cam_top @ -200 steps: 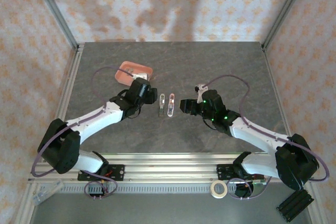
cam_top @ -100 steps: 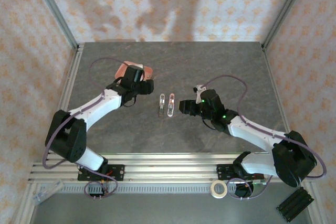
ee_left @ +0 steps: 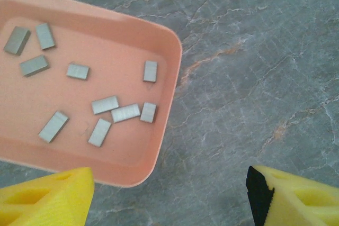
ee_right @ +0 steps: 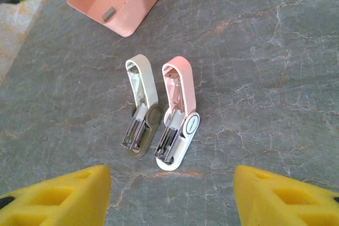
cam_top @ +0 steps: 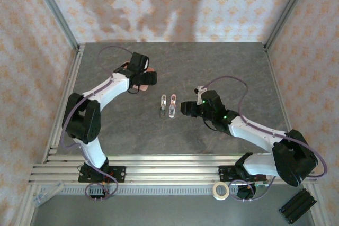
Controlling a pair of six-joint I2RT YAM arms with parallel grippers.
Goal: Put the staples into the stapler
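Left gripper [ee_left: 168,197] hangs wide and empty, the small grey metal staple strips [ee_left: 125,113] ahead-left of it in the salmon-pink plastic tray [ee_left: 116,38], best to centre over one lone strip, while the right gripper [ee_right: 172,194], parted and empty, faces the slim pink-and-white mini stapler [ee_right: 181,116].

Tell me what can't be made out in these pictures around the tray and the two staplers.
- Salmon tray: the left wrist view's left edge cuts it off, so the staples cannot be fully counted.
- Pink stapler and beige stapler: right wrist view, too small to tell whether their channels hold staples.
- Top view: the left arm covers most of the tray.
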